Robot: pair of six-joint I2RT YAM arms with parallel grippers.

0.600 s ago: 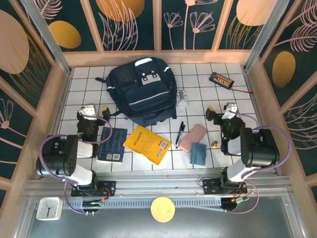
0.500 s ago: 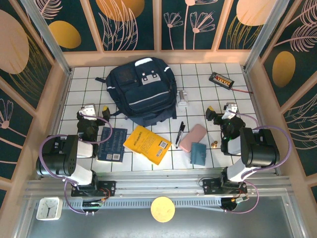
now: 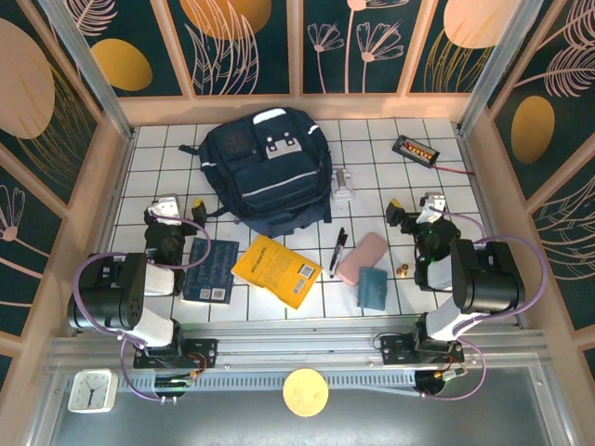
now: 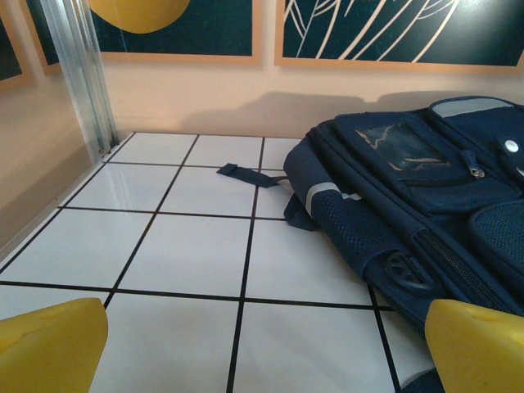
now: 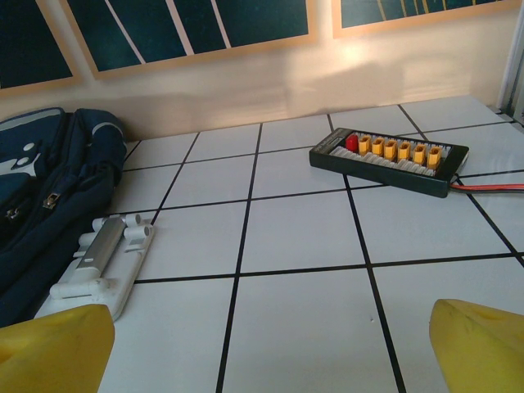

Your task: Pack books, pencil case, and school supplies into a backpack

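The navy backpack (image 3: 270, 172) lies flat at the back centre of the tiled table, its front pockets up. It also lies at the right of the left wrist view (image 4: 409, 188) and at the left edge of the right wrist view (image 5: 49, 180). In front of it lie a navy book (image 3: 212, 269), a yellow book (image 3: 277, 269), a black pen (image 3: 337, 251), the pink pencil case (image 3: 362, 257) and a teal flat item (image 3: 373, 287). My left gripper (image 3: 175, 208) (image 4: 262, 352) stands open over bare tile, left of the backpack. My right gripper (image 3: 414, 206) (image 5: 262, 352) is open too, right of the pencil case.
A black tray with orange pieces (image 3: 415, 150) (image 5: 389, 155) sits at the back right. A grey-white object (image 3: 344, 182) (image 5: 98, 262) lies beside the backpack's right side. A small brass piece (image 3: 403, 270) lies near the right arm. Wooden walls (image 3: 112, 186) enclose the table.
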